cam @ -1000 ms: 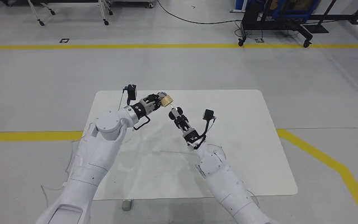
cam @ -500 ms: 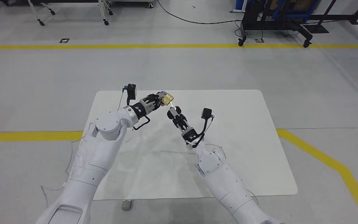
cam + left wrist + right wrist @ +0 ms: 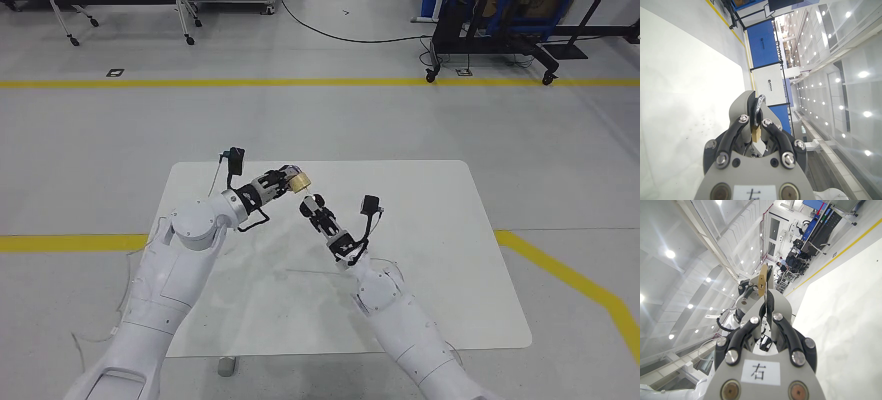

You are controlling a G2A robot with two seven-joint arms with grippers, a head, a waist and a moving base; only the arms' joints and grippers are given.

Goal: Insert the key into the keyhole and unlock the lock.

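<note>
Edged a little nearer the lock (image 3: 762,279) over the last second, right jaws clamped tight on the key (image 3: 765,306). Lock pinched fast in the left jaws, aloft above the worktop (image 3: 430,250), keyhole (image 3: 762,287) facing and just ahead of the right jaws. Judged mid-alignment, not yet inserted. Next: calls for matching blade tip to slot, then a straight push and a turn.
</note>
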